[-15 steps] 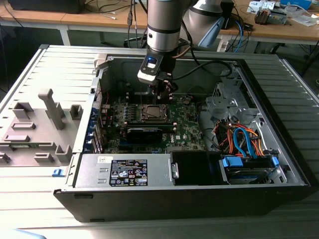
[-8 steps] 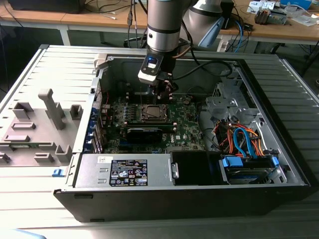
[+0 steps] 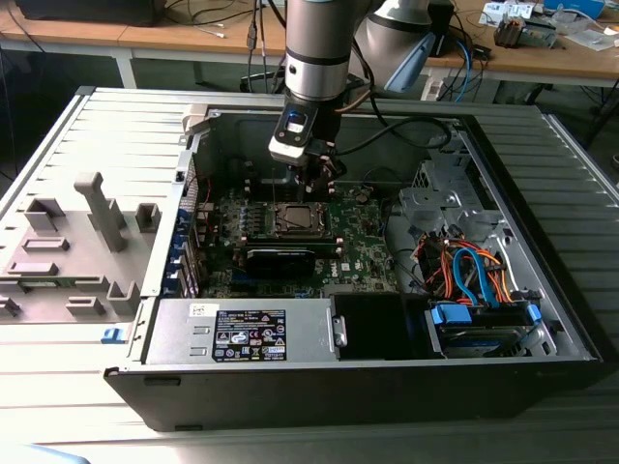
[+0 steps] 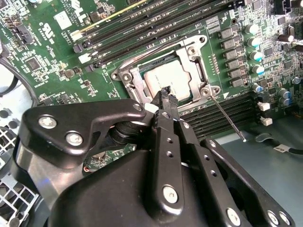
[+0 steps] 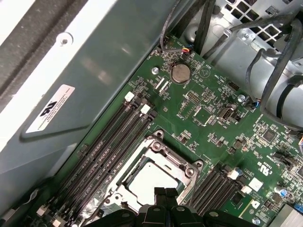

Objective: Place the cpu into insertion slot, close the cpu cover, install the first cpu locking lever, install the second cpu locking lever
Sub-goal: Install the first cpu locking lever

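Exterior view: the gripper is seen hanging on the arm inside the open computer case, directly above the socket area of the green motherboard.

In the second wrist view the gripper is shown with its two black fingers pressed together, and nothing can be made out between the tips. The tips are placed at the near edge of the cpu cover. Whether they touch it cannot be told.

The cpu is found just beyond the fingertips. Its silvery top is framed by the window of the cover, which is laid flat over it. The chip is seated in the insertion slot, of which a dark strip is seen between chip and cover. A thin metal locking lever is seen running from the socket corner beside the tips, out across the memory slots. Its far end stands free, away from the socket.

In the first wrist view the same closed tips are placed against the edge of the cpu cover, with the cpu just past them. A coin cell battery is seen well away from the tips, further along the board.
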